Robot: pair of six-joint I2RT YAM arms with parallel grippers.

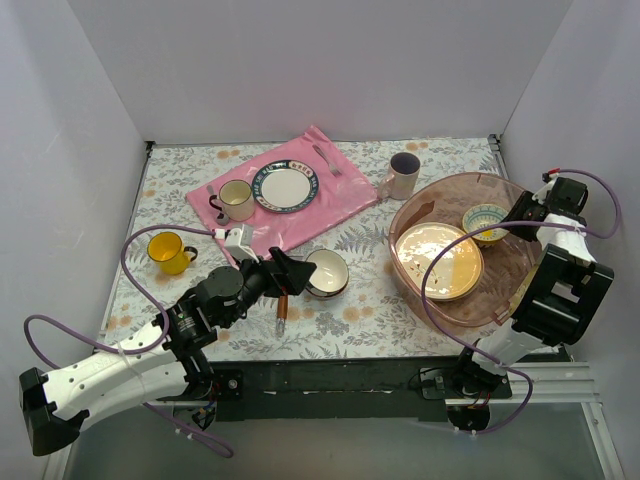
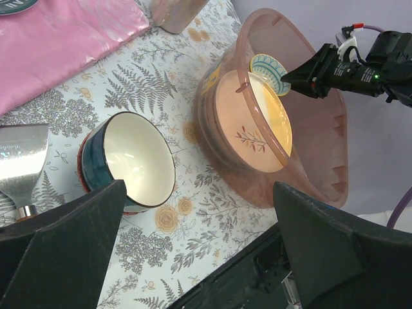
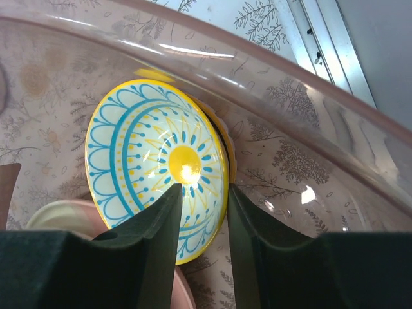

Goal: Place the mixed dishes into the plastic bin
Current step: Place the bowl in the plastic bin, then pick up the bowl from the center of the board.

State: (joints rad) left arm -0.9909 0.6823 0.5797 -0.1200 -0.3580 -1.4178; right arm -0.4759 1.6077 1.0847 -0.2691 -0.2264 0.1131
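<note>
so the table (image 1: 400, 322) has a pale cloth printed with grey ferns and orange flowers all over. sitting straight on it: a pink mat (image 1: 335, 200) laid at an angle toward the back middle, a yellow mug (image 1: 168, 251) on the left near the mat's front corner, and a pinkish mug (image 1: 404, 175) with a dark inside at the back, between the mat and the tub. the big see-through pink-brown tub (image 1: 458, 178) takes up the right side. a bowl (image 1: 327, 273), cream inside and dark blue outside, is upright near the middle front, with a brown-handled utensil (image 1: 283, 306) just to its left.
</note>
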